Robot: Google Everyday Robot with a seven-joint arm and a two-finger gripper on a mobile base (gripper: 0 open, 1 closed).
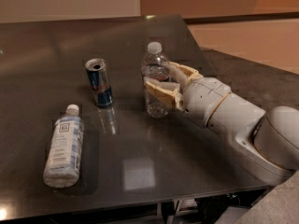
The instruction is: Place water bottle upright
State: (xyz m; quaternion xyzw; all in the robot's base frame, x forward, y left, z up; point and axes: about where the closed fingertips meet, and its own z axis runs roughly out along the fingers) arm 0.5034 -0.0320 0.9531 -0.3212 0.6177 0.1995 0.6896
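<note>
Clear ribbed plastic water bottle upright, cream two-finger hand clamped round its middle

Dark glossy bench: whitish opaque bottle lying flat at 7 o'clock, blue-and-silver drink can standing further back, water bottle at the can's 3 o'clock, long axis vertical, hand reaching in from 4 o'clock. Reckon only letting go is left.

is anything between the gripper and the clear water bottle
Nothing visible does: the gripper is closed around the clear ribbed plastic water bottle, which stands upright on the dark table. The blue-and-silver can stands apart from both.
</note>
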